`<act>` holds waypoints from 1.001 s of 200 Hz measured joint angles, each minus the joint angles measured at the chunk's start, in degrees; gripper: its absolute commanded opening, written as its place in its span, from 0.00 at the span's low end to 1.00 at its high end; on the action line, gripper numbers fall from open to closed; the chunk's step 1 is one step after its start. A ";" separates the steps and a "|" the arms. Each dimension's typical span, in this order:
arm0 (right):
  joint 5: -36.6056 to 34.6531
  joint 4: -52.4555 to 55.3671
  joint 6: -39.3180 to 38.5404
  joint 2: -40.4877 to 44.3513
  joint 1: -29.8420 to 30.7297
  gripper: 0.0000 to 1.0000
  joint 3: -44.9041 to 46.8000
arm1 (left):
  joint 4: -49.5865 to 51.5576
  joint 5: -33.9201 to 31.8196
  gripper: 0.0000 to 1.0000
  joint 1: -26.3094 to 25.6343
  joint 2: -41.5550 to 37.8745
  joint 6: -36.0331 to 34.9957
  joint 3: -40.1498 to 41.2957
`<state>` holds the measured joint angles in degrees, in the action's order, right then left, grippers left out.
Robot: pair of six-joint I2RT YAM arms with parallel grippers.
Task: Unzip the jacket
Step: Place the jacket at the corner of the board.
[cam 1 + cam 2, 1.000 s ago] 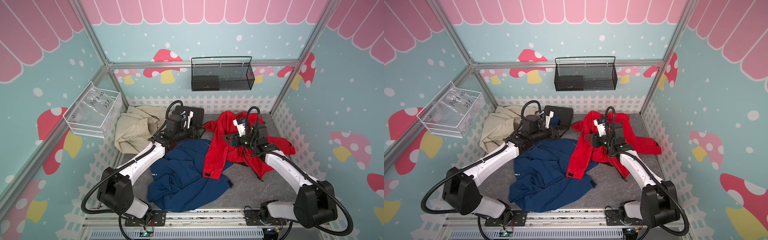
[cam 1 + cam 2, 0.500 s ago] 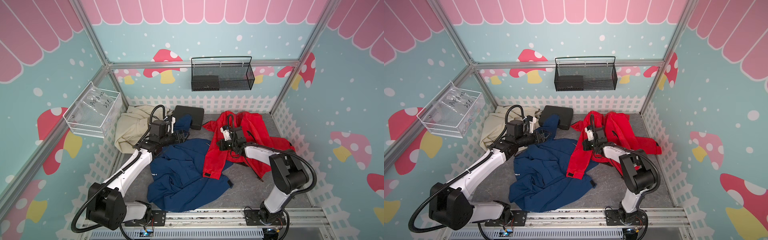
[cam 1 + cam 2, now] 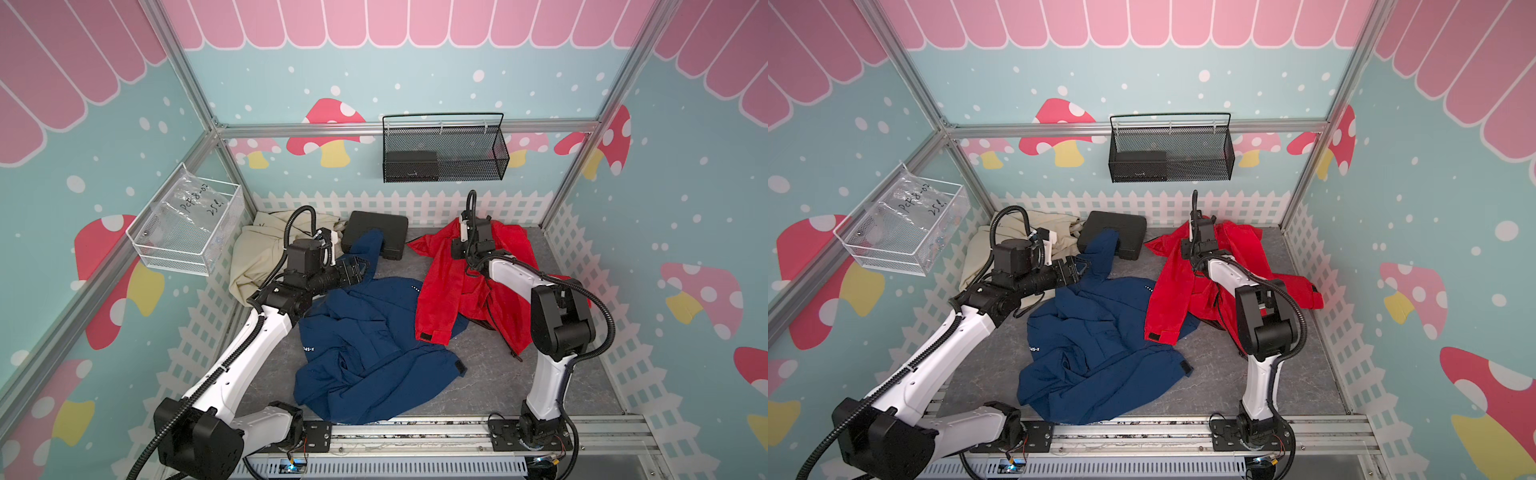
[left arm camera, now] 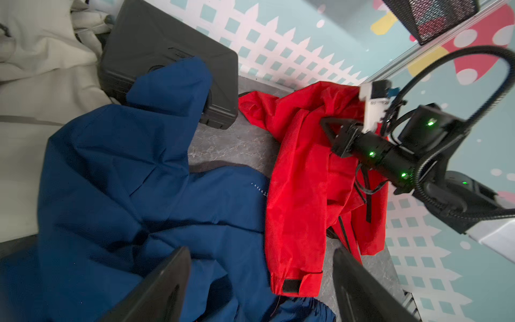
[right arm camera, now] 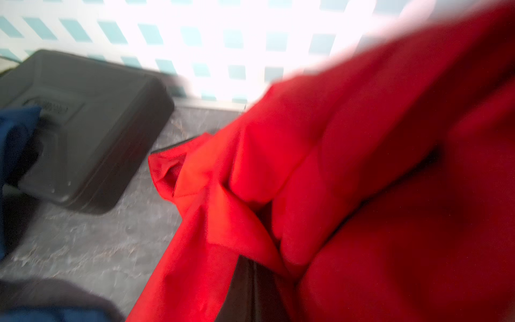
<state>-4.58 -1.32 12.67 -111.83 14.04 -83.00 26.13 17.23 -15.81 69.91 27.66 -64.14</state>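
- Gripping stage, I judge: the right claw (image 4: 330, 135) is closed and pressed into the red jacket (image 3: 449, 291) near its collar; whether it pinches the zip pull I cannot tell.
- That jacket lies crumpled at the back right of the bench (image 3: 478, 374).
- The left claw (image 3: 359, 266) hovers spread apart over the blue jacket (image 3: 365, 332), holding nothing.
- Next likely needs the left claw pinning red cloth while the right draws the slider down.
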 measured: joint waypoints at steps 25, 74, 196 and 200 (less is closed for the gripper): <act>5.86 0.13 -2.25 1.09 -0.94 0.30 -0.59 | 3.48 -0.72 0.84 1.33 0.50 -0.46 -0.94; 19.30 3.02 3.41 21.42 -0.63 0.71 17.38 | 8.79 -0.63 0.84 5.92 0.59 -2.38 -0.94; 32.89 -0.46 24.81 35.06 -0.48 0.58 47.58 | 9.64 8.39 0.84 7.23 1.99 -10.10 2.08; 33.20 -0.92 25.14 34.36 -0.39 0.58 47.69 | 9.64 8.46 0.84 7.32 1.99 -10.16 2.08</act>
<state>28.62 -2.24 37.80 -77.47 13.65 -35.31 35.77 25.69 -8.49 71.90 17.50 -62.06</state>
